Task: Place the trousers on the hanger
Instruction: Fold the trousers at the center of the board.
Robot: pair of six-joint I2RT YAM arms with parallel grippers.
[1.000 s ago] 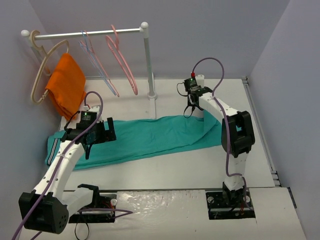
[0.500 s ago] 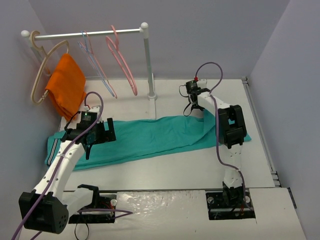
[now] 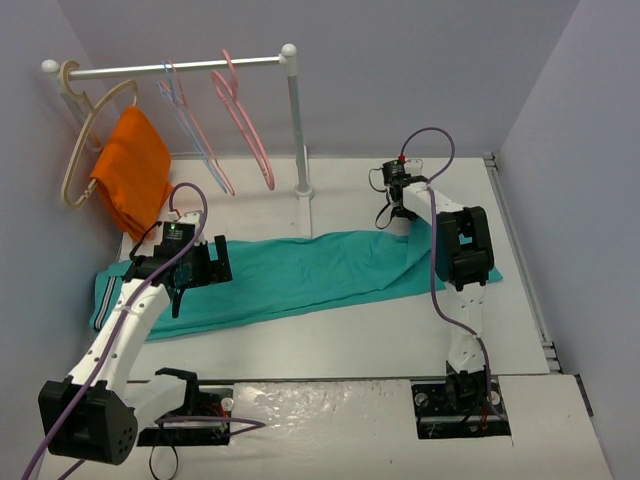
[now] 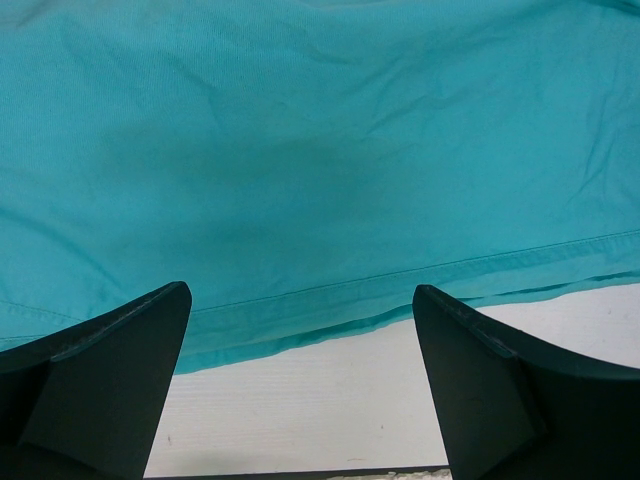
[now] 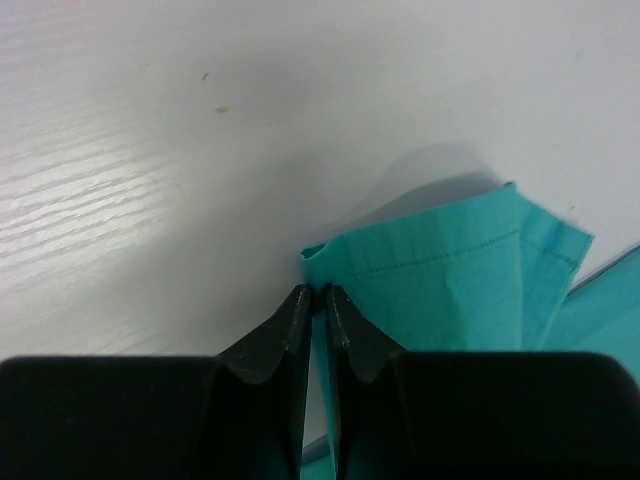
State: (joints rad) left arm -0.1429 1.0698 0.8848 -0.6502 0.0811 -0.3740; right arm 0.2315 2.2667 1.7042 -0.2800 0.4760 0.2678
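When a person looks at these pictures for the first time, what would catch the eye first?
The long teal trousers spread across the table stand out most; the right claw pinches their far right corner and the left claw hangs open over their left part. Next comes the orange cloth hanging from the rail at the back left, with the bare pink hanger further right on it.
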